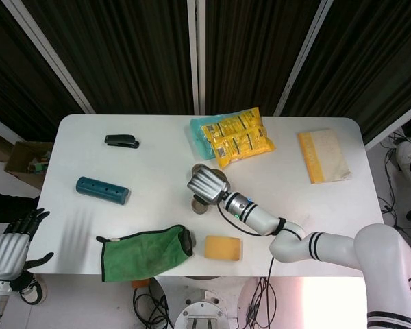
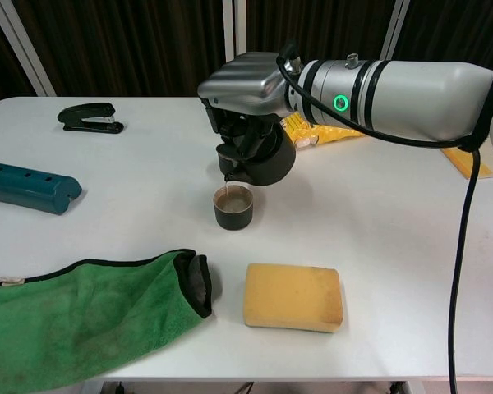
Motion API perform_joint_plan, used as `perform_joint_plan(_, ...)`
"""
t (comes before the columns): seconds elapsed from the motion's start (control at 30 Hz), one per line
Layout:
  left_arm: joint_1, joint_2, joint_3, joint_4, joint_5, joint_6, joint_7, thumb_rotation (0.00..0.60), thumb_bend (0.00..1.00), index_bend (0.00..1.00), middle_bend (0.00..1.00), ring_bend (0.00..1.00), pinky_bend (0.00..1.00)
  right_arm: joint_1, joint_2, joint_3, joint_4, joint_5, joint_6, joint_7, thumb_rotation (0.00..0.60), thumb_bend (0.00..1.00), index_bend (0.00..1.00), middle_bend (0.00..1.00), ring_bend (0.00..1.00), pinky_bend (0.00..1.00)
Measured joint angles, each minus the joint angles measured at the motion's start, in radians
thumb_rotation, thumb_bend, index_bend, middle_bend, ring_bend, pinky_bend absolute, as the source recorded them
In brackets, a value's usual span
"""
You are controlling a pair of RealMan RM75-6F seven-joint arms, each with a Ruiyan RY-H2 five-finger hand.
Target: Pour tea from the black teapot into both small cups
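black teapot (image 2: 259, 160) above tea-filled cup (image 2: 233, 207)

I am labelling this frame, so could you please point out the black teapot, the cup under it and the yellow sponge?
black teapot (image 2: 263, 160), chest view, on its round body.
cup (image 2: 233, 213), chest view, on its dark outer wall.
yellow sponge (image 2: 292, 295), chest view, on its top face.

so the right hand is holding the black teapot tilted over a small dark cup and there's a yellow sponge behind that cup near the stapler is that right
Not quite. In the chest view, the yellow rectangular sponge lies in front of the small dark cup, near the green cloth. The right hand does hold the black teapot tilted over it.
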Motion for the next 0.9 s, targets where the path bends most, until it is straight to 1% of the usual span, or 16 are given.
perform_joint_plan(0.2,0.001,0.003,0.000,-0.004,0.000,0.002,0.004,0.600,0.07,0.16,0.12,0.11,0.22,-0.013,0.011,0.014,-0.016,0.003,0.011,0.054,0.570,0.46,1.00,1.00,1.00,0.56)
perform_joint_plan(0.43,-0.001,0.002,0.000,-0.007,0.001,-0.001,0.008,0.600,0.07,0.16,0.12,0.11,0.22,-0.027,0.050,0.047,-0.051,0.003,0.034,0.123,0.570,0.46,1.00,1.00,1.00,0.57)
perform_joint_plan(0.53,-0.002,0.001,0.000,-0.008,0.001,-0.002,0.010,0.600,0.07,0.16,0.12,0.11,0.22,-0.028,0.061,0.058,-0.051,0.005,0.038,0.133,0.570,0.46,1.00,1.00,1.00,0.57)
perform_joint_plan(0.7,-0.002,0.003,0.000,-0.012,0.002,-0.001,0.014,0.600,0.07,0.16,0.12,0.11,0.22,-0.022,0.065,0.066,-0.026,0.020,0.026,0.136,0.578,0.46,1.00,1.00,1.00,0.57)
perform_joint_plan(0.9,-0.003,0.005,0.001,-0.013,-0.003,-0.008,0.012,0.600,0.07,0.16,0.12,0.11,0.22,-0.013,0.050,0.079,0.037,0.051,0.007,0.155,0.589,0.46,1.00,1.00,1.00,0.57)
